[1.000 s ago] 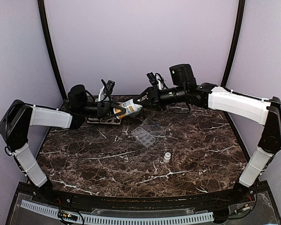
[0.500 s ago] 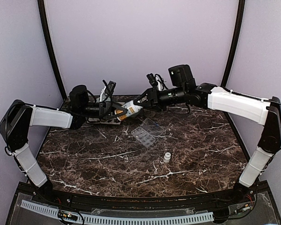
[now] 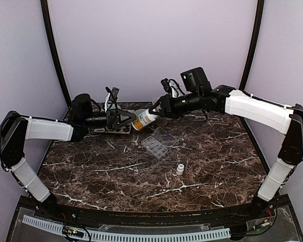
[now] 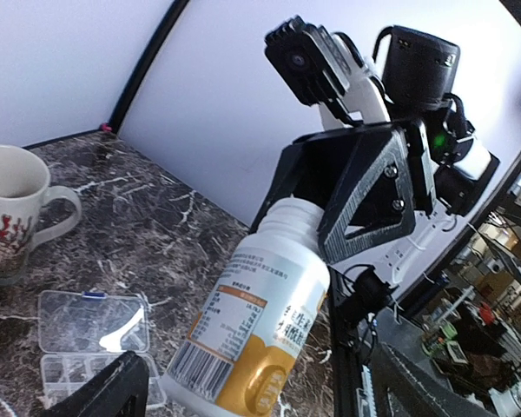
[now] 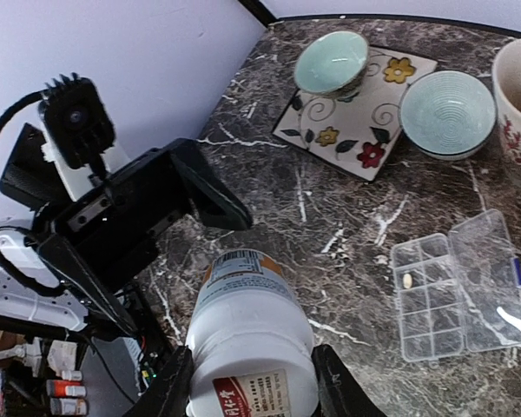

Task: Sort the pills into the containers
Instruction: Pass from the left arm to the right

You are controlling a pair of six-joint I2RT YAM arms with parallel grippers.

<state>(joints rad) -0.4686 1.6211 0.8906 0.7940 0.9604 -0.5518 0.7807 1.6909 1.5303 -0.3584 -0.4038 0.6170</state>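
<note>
The left end effector has let go, jaws spread. The white plastic pill bottle with the orange-banded label is now gripped at its white top end by the right end effector alone — the handover looks done. It hangs tilted above the marble table, just behind the open clear compartmented organiser box. Both forearms reach level toward the middle.
</note>
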